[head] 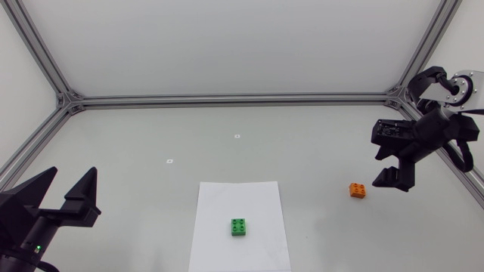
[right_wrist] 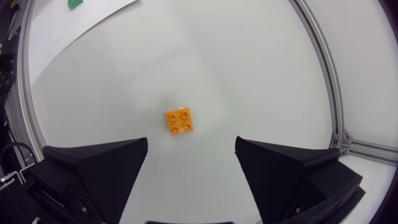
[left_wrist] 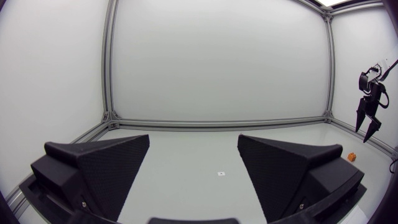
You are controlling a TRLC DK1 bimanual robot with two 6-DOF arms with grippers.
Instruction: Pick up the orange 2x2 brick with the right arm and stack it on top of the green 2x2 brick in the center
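Note:
The orange 2x2 brick [head: 358, 190] lies studs up on the table at the right; the right wrist view has the same orange brick [right_wrist: 179, 121] on the table ahead of the fingers. My right gripper [head: 394, 169] hangs open above and just right of it, nothing held. The green 2x2 brick [head: 240, 227] sits on a white paper sheet [head: 227, 198] at the centre front; only a corner of the green brick [right_wrist: 75, 4] shows far ahead in the right wrist view. My left gripper [head: 66, 190] rests open at the front left, far from both bricks.
An aluminium frame [head: 227, 99] borders the table at the back and sides. Two small white markers [head: 237, 136] lie behind the sheet.

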